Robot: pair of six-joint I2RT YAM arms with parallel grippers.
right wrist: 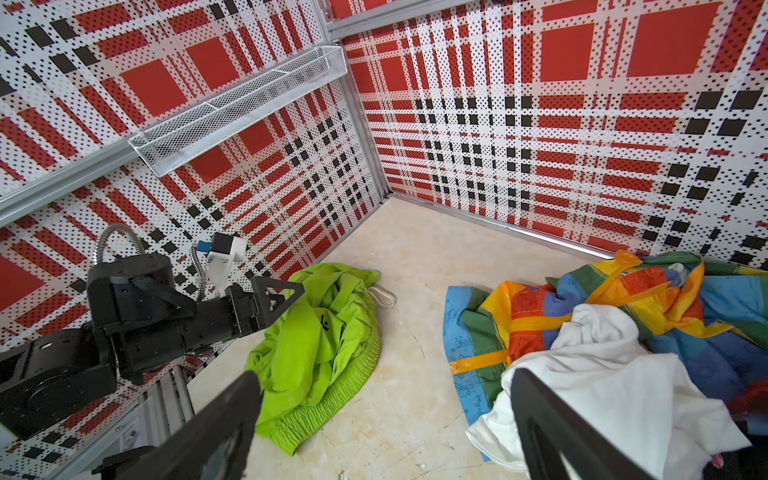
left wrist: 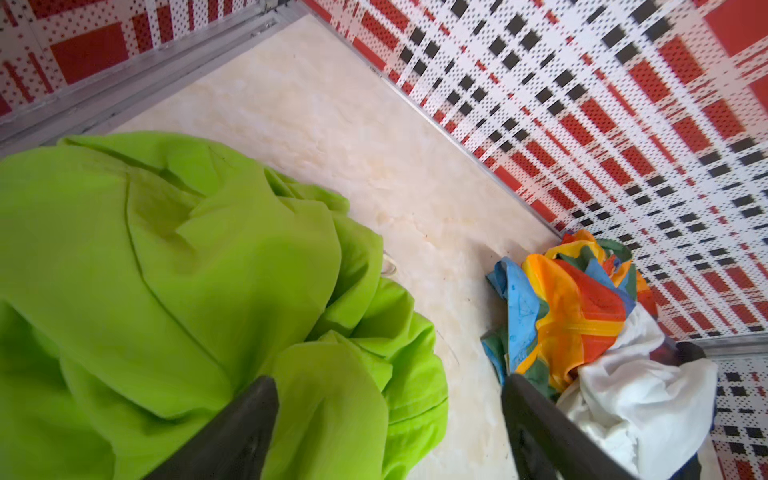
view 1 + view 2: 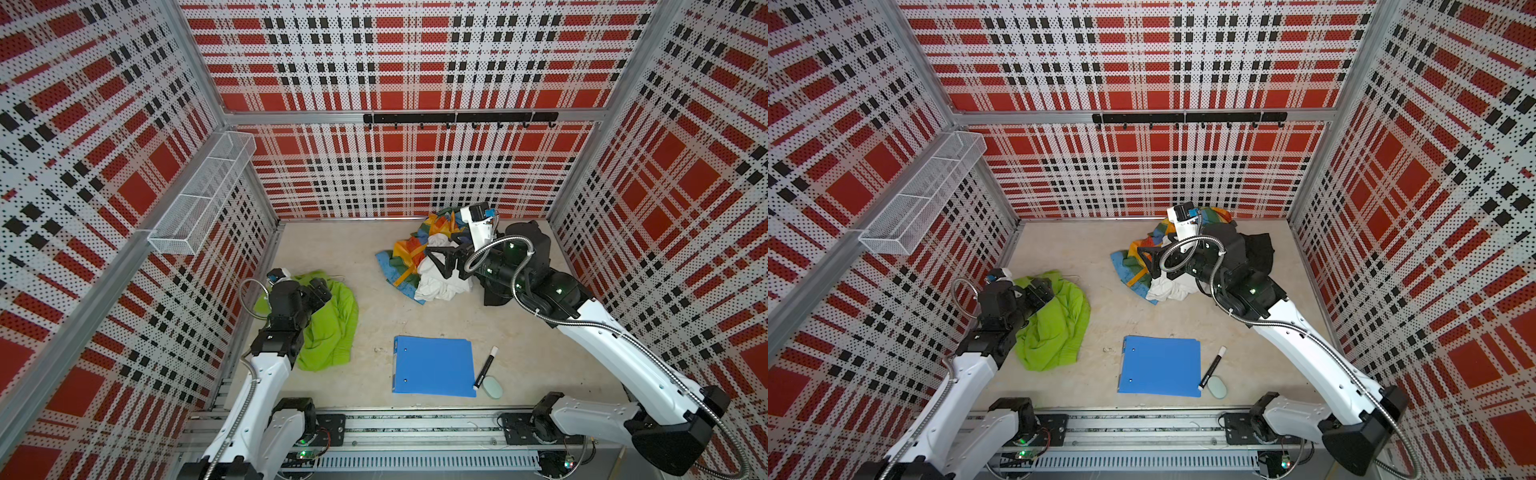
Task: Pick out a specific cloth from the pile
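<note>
Red, black and white plaid panels [image 3: 415, 62] wall in a pale marbled table [image 3: 374, 307]. Clock directions below take the top views, with 12 at the far wall.

The left gripper [image 2: 387, 379] has its jaws spread wide. In the left wrist view one dark finger [image 2: 245, 424] stands over a fold of the cloth [image 2: 166, 270] and the second against the edge of the pile, so nothing is pinched. In both top views this gripper [image 3: 321, 290] hangs over the far part of the cloth [image 3: 332, 320], which lies crumpled on the table at 9 o'clock, against the left wall and well apart from the pile [image 3: 424, 266]. The right wrist view shows the cloth's [image 1: 320, 345] gathered hem, a dark mark on its fabric and its white drawstring [image 1: 382, 296] looped on the table just beside it.

The right gripper [image 1: 384, 374] is also wide open and holds nothing. Its fingers straddle the edge of the white cloth [image 1: 602, 374]. In a top view it [image 3: 442, 259] hovers over the pile at 12 to 1 o'clock, where the white cloth [image 3: 440, 282] lies on the rainbow striped cloth [image 3: 411, 253] and a black cloth [image 3: 1258, 249] sits on the 3 o'clock side.

A blue folder [image 3: 434, 365] lies at 6 o'clock with a marker [image 3: 486, 368] just beside it at 5. A wire basket [image 3: 203, 195] hangs on the left wall and a hook rail [image 3: 457, 118] on the far wall.
</note>
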